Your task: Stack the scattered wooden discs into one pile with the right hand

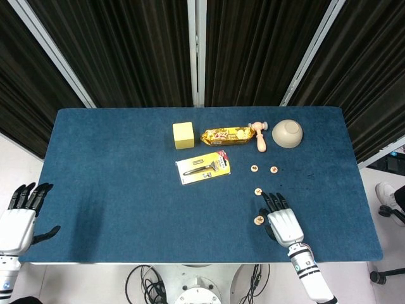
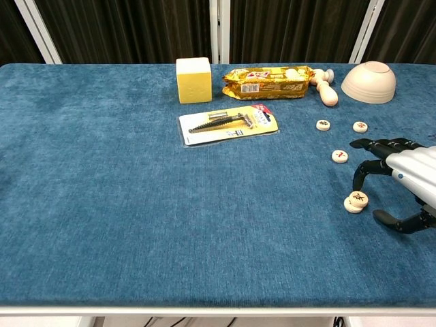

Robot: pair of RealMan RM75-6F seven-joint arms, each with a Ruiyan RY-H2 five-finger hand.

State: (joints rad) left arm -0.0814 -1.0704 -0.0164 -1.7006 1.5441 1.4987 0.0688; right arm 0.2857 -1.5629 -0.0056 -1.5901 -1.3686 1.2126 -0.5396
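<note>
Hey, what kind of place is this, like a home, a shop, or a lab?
Most likely a robotics lab or test booth. A table covered in blue cloth stands before black curtains on metal frame posts, cables hang under its front edge, and unrelated props lie on it, such as a yellow block and a snack packet.
</note>
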